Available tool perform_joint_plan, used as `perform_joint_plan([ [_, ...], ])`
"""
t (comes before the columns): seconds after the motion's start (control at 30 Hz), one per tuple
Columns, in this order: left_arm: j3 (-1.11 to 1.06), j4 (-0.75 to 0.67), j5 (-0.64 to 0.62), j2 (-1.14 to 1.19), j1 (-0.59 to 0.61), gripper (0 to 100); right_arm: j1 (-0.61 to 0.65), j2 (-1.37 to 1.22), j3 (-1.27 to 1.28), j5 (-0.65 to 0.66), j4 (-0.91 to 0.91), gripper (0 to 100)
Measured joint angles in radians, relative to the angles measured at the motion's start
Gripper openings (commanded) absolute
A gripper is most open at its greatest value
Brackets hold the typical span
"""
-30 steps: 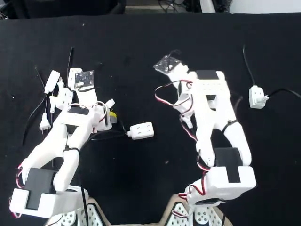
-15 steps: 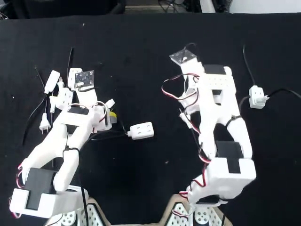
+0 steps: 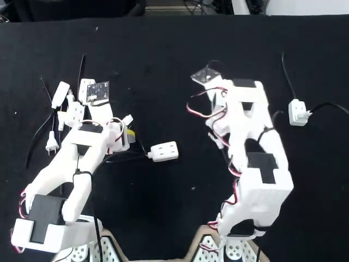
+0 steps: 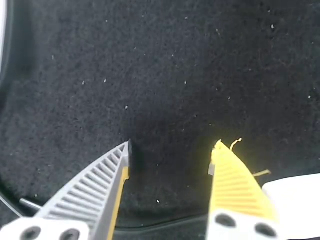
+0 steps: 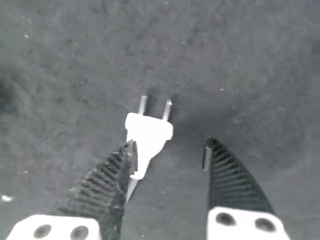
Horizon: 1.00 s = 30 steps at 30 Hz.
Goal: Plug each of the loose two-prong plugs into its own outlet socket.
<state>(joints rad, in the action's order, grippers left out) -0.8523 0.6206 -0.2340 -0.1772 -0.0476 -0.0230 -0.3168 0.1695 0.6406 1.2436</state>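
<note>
Table [image 3: 163, 49], black cloth-covered, bearing two white arms side by side. Far left: corded plug [image 3: 52, 143], white, two-prong, on a black cord, lying flat on the cloth with its prongs free, near a cluster of white outlet blocks [image 3: 76, 113] just beyond it. Left arm [image 3: 71, 164]: stretched from the near edge toward that cluster, its wrist just beside the blocks. Left gripper [image 4: 172, 145]: claw spread, grey finger [image 4: 100, 195] and yellow finger [image 4: 235, 180] well apart, with bare cloth between them; a thin black cable [image 4: 150, 220] crosses beneath the finger bases, and a white body [image 4: 295, 192] sits at the yellow finger's outer side. Centre: socket strip [image 3: 164, 151], white, lying flat between the two arms, a black cord leading from its end toward the left arm. Right arm [image 3: 256, 158]: folded, reaching from the near edge toward the table's middle, camera board [image 3: 206, 75] at its far end. Right gripper [image 5: 169, 145]: claw spread, two dark fingers well apart over the cloth. Loose plug [image 5: 148, 132]: white, two-prong, below the tip of one dark finger [image 5: 107, 185], which partly hides it, apart from the other finger, both metal prongs pointing away from the gripper, in no socket; whether it rests on the cloth cannot be told. Far right: single outlet block [image 3: 298, 112], white, a black lead [image 3: 330, 107] joined at its side, well apart from the right gripper.
</note>
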Motion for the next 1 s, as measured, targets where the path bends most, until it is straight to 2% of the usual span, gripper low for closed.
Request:
perform_joint_plan([
  [0.2,0.0,0.0,0.0,0.0,0.0,26,0.015,0.003,0.025,-0.017,-0.005,20.4],
  [0.5,0.0,0.0,0.0,0.0,0.0,26,0.035,0.206,0.288,-0.044,-0.141,20.4],
  [0.73,0.0,0.0,0.0,0.0,0.0,26,0.138,0.236,0.295,-0.149,-0.133,16.8],
  [1.0,0.0,0.0,0.0,0.0,0.0,26,0.143,0.354,0.295,-0.169,-0.051,18.5],
])
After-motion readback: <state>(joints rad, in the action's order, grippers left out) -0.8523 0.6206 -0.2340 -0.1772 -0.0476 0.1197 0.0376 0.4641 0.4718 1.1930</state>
